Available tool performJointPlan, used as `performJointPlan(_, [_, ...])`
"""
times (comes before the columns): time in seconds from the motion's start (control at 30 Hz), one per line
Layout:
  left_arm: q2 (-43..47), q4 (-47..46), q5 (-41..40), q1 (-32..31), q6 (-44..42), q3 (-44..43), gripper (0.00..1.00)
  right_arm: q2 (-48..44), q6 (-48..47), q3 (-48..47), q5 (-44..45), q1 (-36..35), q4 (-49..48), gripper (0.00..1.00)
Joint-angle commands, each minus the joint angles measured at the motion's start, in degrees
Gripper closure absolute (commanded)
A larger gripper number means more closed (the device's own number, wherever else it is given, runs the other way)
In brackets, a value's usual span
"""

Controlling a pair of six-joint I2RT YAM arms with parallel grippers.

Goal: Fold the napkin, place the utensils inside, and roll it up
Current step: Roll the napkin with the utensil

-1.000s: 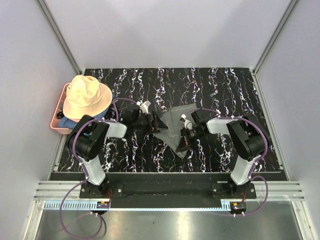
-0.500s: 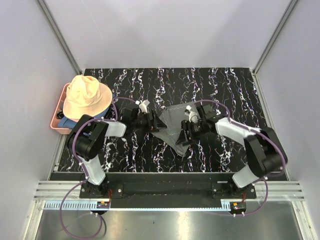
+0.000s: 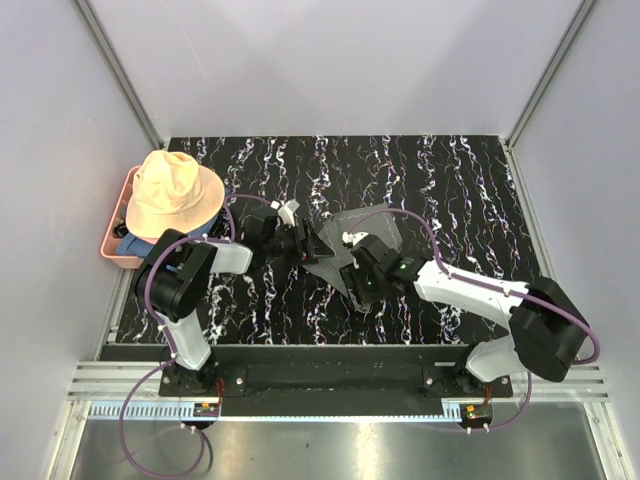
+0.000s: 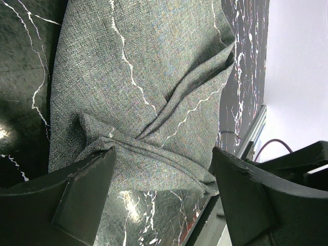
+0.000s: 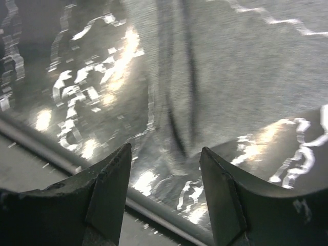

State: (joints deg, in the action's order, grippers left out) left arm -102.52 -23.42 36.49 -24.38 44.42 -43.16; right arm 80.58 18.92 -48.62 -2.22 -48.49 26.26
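Now we see the napkin (image 3: pixel 368 222) lying creased and partly folded in the middle of the top view, on the black marbled table (image 3: pixel 450 180). Our left gripper (image 3: pixel 308 243) sits at the cloth's left edge, jaws spread wide and holding nothing. In its wrist view a rumpled fold lies beyond the two fingers (image 4: pixel 82 195). Our right gripper (image 3: pixel 352 283) hangs over the napkin's lower corner, also released, with blurred cloth showing through the gap. At far left, a peach hat (image 3: pixel 172 195) covers a pink tray (image 3: pixel 112 252).
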Motion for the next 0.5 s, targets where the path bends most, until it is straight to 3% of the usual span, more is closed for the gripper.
performJointPlan(0.0, [-1.72, 4.87, -4.06, 0.83, -2.24, 0.27, 0.16, 1.77, -0.37, -1.12, 10.22, -2.65, 0.19, 0.37])
performJointPlan(0.4, [-2.07, 5.31, -3.80, 1.00, -2.32, -0.17, 0.16, 10.56, 0.24, -4.64, 11.45, -6.27, 1.33, 0.46])
performJointPlan(0.47, [-2.07, 5.40, -3.62, 1.09, -2.41, -0.26, 0.16, 12.93, -0.11, -5.95, 11.10, -6.27, 2.56, 0.52])
